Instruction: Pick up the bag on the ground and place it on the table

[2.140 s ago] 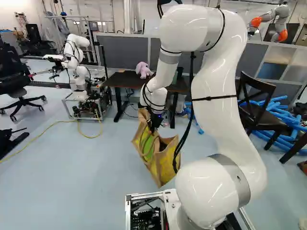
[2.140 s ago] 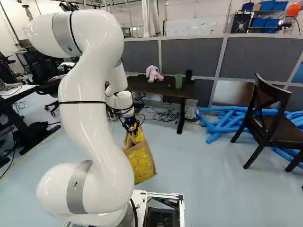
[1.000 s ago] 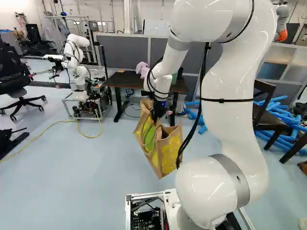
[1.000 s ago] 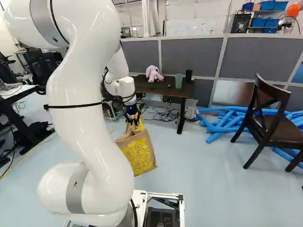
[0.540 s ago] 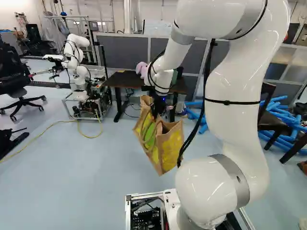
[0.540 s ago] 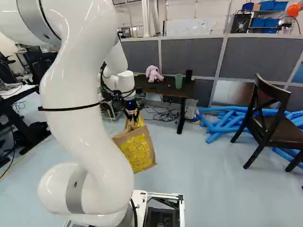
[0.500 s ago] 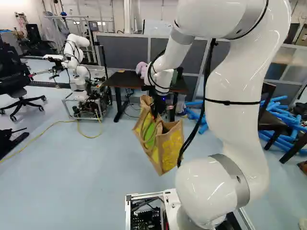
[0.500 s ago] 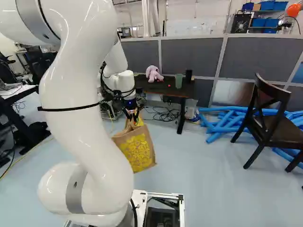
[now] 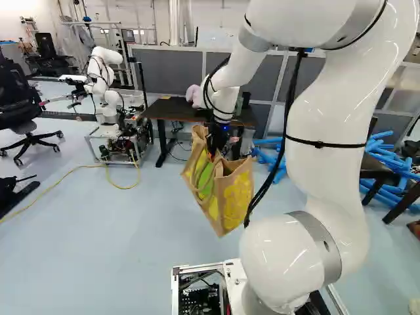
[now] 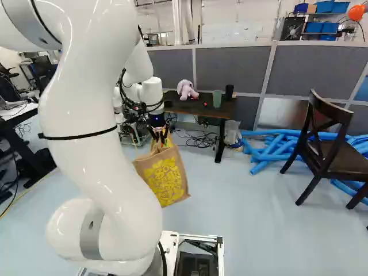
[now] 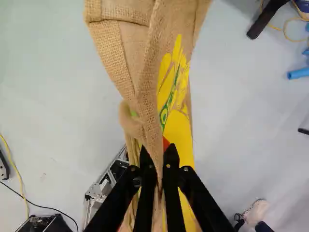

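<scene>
My gripper (image 9: 215,146) hangs before the dark table (image 9: 165,109) in the left base view; in the right base view the gripper (image 10: 158,133) stands below the level of the tabletop (image 10: 198,108). From it the tan burlap bag (image 9: 236,197) with yellow print hangs tilted above the floor. In the wrist view the gripper (image 11: 160,169) is shut on a narrow fold of the bag (image 11: 176,128), with cloth on both sides of the fingertips. Which part of the bag this fold belongs to, I cannot tell.
A pink plush toy (image 10: 186,89), a green cup (image 10: 217,98) and a black cup (image 10: 229,92) stand on the table. Blue foam tubes (image 10: 270,150) and a dark chair (image 10: 328,149) are to its right. Another robot (image 9: 105,85) stands at the left.
The arm has lifted the bag, held in the gripper, higher off the floor over the last two seconds. The arm's upper part has swung outward. The base and the table have stayed put.
</scene>
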Controlling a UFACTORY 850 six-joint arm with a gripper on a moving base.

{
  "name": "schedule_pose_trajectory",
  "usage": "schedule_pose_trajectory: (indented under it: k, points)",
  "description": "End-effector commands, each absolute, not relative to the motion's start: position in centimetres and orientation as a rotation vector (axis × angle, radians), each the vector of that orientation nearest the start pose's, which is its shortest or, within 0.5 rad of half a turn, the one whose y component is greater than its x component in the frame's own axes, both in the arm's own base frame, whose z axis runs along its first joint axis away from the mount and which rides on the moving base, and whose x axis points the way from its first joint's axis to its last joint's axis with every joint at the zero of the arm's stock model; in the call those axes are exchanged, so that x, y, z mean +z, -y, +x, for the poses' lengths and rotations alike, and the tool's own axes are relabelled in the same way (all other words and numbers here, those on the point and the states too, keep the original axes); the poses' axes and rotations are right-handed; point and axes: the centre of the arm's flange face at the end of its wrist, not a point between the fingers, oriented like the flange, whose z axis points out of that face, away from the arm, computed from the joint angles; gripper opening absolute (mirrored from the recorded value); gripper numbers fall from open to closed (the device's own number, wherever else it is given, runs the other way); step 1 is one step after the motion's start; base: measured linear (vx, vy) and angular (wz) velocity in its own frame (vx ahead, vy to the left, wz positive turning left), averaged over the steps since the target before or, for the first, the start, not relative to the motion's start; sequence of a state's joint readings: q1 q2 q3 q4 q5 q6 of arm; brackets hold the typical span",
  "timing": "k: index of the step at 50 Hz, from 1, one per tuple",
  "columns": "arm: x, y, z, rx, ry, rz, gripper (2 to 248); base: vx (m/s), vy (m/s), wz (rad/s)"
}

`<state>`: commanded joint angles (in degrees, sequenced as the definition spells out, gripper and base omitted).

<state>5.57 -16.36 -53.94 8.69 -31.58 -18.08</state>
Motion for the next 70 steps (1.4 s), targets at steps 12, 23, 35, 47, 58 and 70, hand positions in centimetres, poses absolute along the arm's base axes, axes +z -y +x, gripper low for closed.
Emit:
schedule_pose_trajectory:
  k: [12,23,35,47,58,70]
  points:
    - [42.1,-5.4,49.7,-0.213,0.446,-3.031,24,0.0,0.0,0.0]
    - [43.7,-5.3,49.7,-0.243,0.462,-3.033,24,0.0,0.0,0.0]
    - [45.4,-5.2,49.7,-0.262,0.483,-3.037,24,0.0,0.0,0.0]
    - [47.1,-5.0,49.5,-0.258,0.503,-3.04,24,0.0,0.0,0.0]
    - [48.7,-4.9,49.3,-0.239,0.518,-3.042,24,0.0,0.0,0.0]
    - [50.4,-4.7,49.0,-0.218,0.532,-3.045,24,0.0,0.0,0.0]
